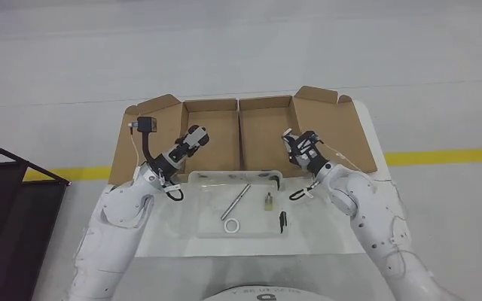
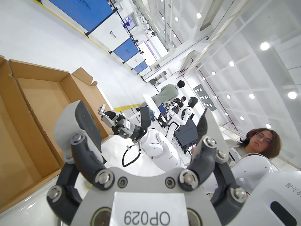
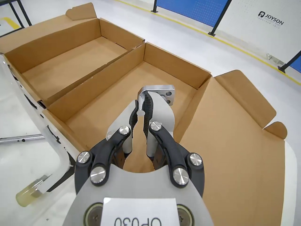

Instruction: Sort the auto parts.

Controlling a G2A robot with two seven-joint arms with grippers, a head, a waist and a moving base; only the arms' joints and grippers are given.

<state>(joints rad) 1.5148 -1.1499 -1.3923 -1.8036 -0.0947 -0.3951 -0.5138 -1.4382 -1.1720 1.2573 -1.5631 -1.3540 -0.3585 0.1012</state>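
White surface [image 1: 316, 233], rounded corners, standing on pale grey floor [image 1: 241, 45]. Yellow floor line [image 1: 433, 157] running side to side behind it. Black metal rack [image 1: 19, 218] at the robot's left, off the surface. Blue partition panels [image 3: 188, 3] on black posts, with a white perforated panel [image 3: 265, 8] beside them. Round ceiling lights [image 2: 264, 46] in rows, lit

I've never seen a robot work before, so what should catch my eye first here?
The right gripper holds a silver metal bracket above the right-hand cardboard box. Nearer the robot, a white tray holds a metal rod and a ring. The left gripper is open.
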